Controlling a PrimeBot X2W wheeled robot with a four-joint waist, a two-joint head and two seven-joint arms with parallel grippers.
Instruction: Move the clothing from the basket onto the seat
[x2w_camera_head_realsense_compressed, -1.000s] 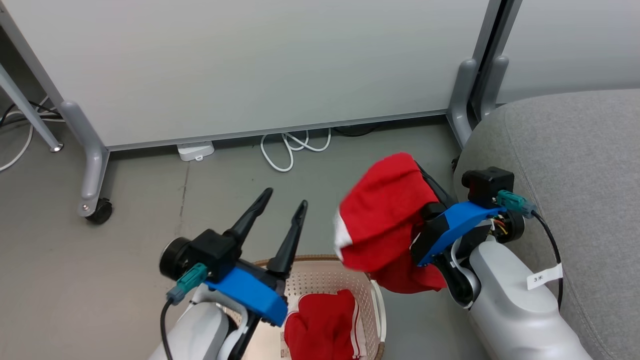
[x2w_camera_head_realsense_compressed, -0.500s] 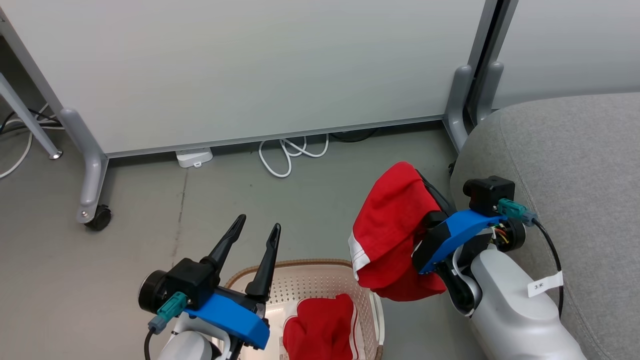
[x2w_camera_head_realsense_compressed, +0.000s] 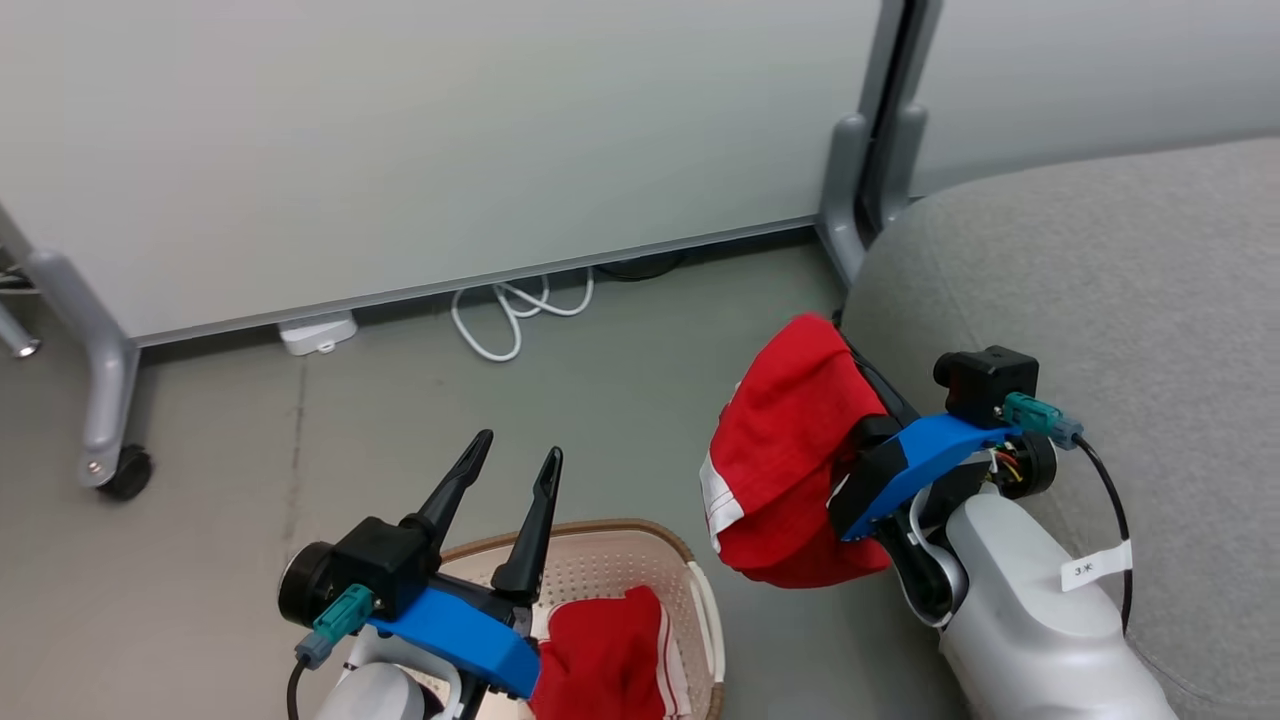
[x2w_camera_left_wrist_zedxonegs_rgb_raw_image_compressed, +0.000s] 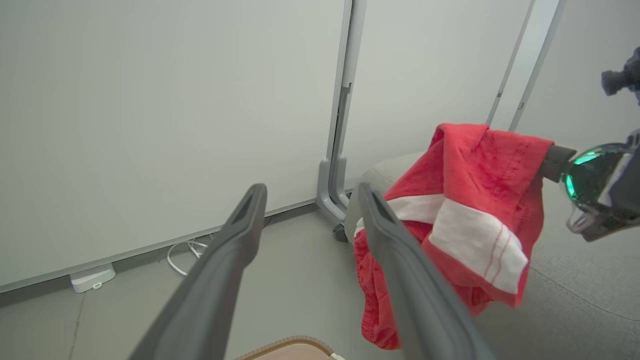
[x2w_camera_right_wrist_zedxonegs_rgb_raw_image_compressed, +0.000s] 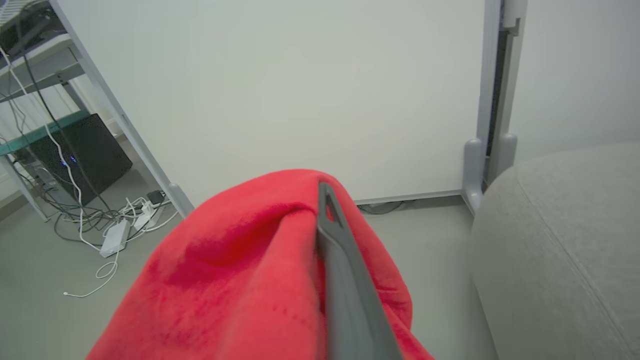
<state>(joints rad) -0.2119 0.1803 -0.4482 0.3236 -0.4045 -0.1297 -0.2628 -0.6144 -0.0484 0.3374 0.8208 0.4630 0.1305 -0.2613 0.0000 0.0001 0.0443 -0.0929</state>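
Across the floor (x2w_camera_head_realsense_compressed: 250, 430) the view has swung toward the seat (x2w_camera_head_realsense_compressed: 1100, 300), bringing the garment (x2w_camera_head_realsense_compressed: 790, 430) pinched by the right fingers (x2w_camera_right_wrist_zedxonegs_rgb_raw_image_compressed: 330, 235) just beside it; spread left fingers (x2w_camera_head_realsense_compressed: 535, 520) wait above the basket (x2w_camera_head_realsense_compressed: 700, 600) with the second garment (x2w_camera_head_realsense_compressed: 600, 650).

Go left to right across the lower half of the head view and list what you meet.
caster wheel → left gripper, open → red garment lying in the basket → raised red garment → grey seat
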